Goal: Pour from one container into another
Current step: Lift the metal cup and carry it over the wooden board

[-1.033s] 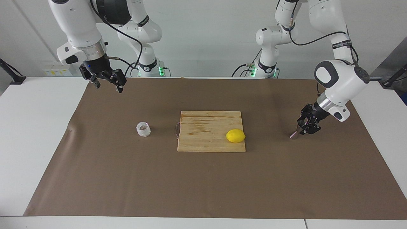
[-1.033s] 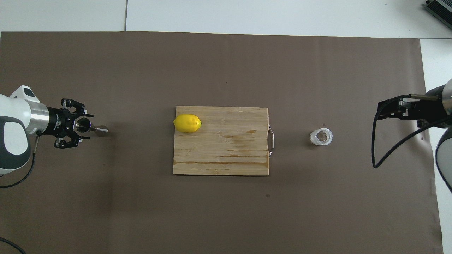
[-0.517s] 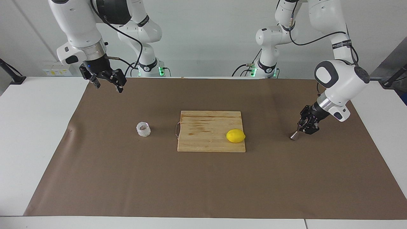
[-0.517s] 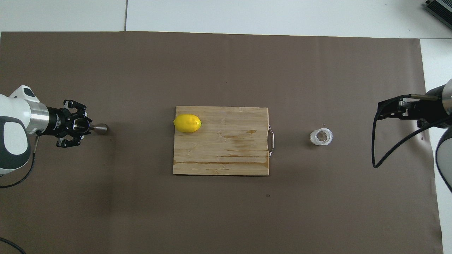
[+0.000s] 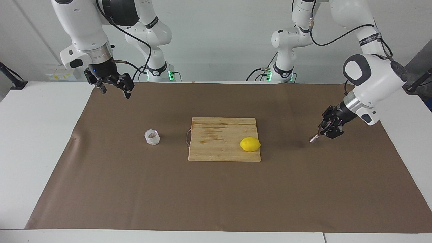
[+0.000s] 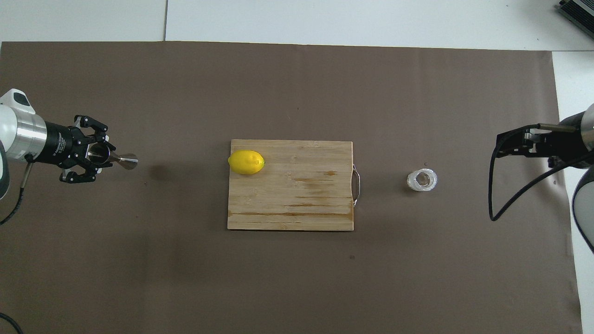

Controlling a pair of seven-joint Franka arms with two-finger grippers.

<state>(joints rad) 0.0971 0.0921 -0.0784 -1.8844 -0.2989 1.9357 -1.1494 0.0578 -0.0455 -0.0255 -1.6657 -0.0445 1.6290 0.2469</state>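
Observation:
The steel jigger [image 5: 314,138] [image 6: 123,160] hangs tilted just above the brown mat at the left arm's end of the table, its shadow apart from it. My left gripper [image 5: 323,132] [image 6: 103,156] is shut on its upper cone. The small textured glass cup [image 5: 152,137] [image 6: 422,180] stands upright on the mat toward the right arm's end, beside the board's handle. My right gripper [image 5: 115,91] [image 6: 506,144] waits open in the air over the mat's edge at its own end, holding nothing.
A wooden cutting board [image 5: 216,141] [image 6: 297,199] lies mid-table between cup and jigger. A lemon [image 5: 250,144] [image 6: 246,162] rests on the board's corner toward the left arm's end. The brown mat [image 5: 216,195] covers most of the white table.
My left gripper closed on the jigger, then lifted it off the mat and drew it a little toward the left arm's end. The right arm has not moved.

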